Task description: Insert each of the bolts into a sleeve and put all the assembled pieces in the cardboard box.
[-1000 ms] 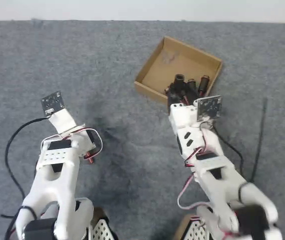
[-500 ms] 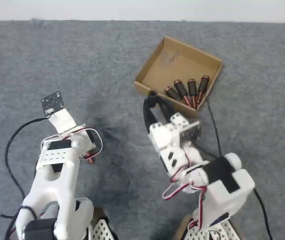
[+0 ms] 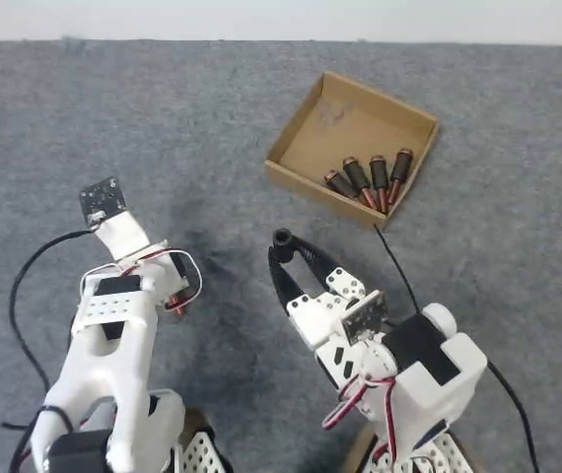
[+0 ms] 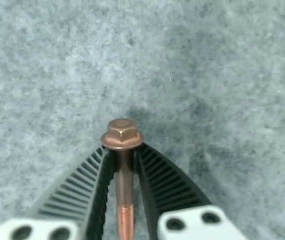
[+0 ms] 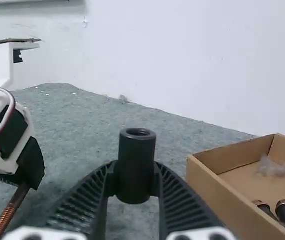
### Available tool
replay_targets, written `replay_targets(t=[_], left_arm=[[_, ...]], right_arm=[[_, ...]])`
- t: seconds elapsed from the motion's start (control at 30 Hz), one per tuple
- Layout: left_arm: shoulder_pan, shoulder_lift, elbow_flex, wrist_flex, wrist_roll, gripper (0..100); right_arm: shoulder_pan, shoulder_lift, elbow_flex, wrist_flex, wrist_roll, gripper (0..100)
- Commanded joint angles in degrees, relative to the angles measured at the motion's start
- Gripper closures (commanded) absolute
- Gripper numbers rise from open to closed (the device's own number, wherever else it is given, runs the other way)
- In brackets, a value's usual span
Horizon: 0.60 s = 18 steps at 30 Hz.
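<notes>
Right gripper (image 3: 284, 248): withdrawn from cardboard box (image 3: 306, 183) toward near edge of table (image 3: 163, 118) — pinching a sleeve (image 5: 137, 162).
Left gripper (image 4: 124, 151): unmoved — clamped on bolt (image 4: 122, 136).

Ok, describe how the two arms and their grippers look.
The left arm and right arm are white plastic with black motors. The left gripper and right gripper have black ribbed, tapering fingers on white bases with screw holes. Thin red and white wires loop at the joints; black cables trail off.
</notes>
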Motion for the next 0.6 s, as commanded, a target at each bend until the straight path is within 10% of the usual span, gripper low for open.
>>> replay_targets(t=[0.0, 0.57], left_arm=[[-0.18, -3.16, -0.57, -1.76, -0.62, 99], [-0.09, -3.34, 1.89, -37.54, -0.70, 99]], right_arm=[[-1.89, -0.66, 1.41, -1.36, 1.23, 99.1], [-2.59, -0.22, 1.32, -0.75, 0.97, 99.1]])
